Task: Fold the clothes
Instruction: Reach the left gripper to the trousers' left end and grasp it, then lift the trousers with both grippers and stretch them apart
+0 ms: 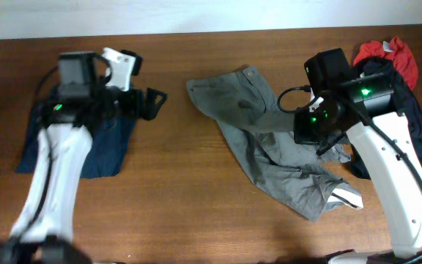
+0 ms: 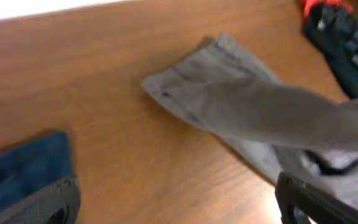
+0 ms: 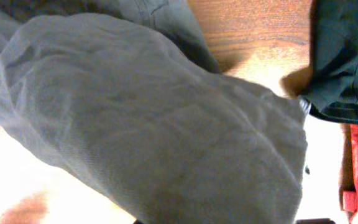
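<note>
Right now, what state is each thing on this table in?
grey shorts, unfolded and crumpled
navy garment, lying flat
black and red garments, heaped together
left gripper, open, empty
right gripper, over the shorts, shut

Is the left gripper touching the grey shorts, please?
No, the left gripper hangs over the wooden table, clearly apart from the grey shorts and next to the navy garment.

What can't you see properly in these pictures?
Right gripper: overhead, the right arm hides it; right wrist view, the grey shorts fill the frame.
Navy garment: overhead, the left arm covers part.
Red garment: right wrist view, cut off by the edge.
</note>
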You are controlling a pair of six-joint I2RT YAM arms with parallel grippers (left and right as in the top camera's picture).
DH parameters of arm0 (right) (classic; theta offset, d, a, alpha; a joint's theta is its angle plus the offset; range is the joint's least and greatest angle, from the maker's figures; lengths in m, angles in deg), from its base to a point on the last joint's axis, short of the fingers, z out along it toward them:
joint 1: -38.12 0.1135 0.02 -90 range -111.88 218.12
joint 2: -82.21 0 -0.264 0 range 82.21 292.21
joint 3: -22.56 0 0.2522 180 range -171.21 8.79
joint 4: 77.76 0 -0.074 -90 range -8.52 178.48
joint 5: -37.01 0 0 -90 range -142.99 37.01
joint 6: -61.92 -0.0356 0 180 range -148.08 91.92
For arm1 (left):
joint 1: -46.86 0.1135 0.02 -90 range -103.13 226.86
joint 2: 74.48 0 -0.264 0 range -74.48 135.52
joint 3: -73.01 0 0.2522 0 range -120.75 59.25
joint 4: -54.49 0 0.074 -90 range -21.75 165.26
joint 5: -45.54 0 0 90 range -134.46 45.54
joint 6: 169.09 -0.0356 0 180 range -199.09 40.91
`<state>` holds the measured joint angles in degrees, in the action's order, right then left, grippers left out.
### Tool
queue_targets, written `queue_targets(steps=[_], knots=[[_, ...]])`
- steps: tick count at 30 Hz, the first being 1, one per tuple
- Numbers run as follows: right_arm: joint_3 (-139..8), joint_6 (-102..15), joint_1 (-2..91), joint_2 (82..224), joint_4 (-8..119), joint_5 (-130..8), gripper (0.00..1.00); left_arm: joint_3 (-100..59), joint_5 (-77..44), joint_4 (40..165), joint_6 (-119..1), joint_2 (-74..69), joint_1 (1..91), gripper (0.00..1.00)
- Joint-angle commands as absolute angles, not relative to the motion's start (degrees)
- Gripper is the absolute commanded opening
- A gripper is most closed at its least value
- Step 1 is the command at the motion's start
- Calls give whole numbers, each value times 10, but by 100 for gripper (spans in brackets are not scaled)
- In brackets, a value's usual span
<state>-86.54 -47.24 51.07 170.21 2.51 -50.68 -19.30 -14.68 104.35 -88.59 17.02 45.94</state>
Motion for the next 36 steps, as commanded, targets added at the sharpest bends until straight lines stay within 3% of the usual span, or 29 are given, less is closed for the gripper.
queue_targets(steps=[1,9,19,23,27,34,36], knots=[[-871,-468,512,1699,22,-504,4,-199,-127,1002,-852,232,444,99],[-871,-468,512,1699,23,-504,4,-199,-94,815,-691,373,421,99],[-871,-468,512,1699,23,-505,4,-199,-47,658,-365,496,380,99],[-871,-468,512,1699,23,-504,4,-199,-48,652,-332,502,368,90],[-871,-468,512,1699,24,-504,4,-199,-50,652,-333,503,357,69],[-873,-468,512,1699,30,-481,4,-199,-36,652,-369,502,354,1],[-880,-470,508,1699,30,-476,4,-199,-14,653,-377,500,363,0]])
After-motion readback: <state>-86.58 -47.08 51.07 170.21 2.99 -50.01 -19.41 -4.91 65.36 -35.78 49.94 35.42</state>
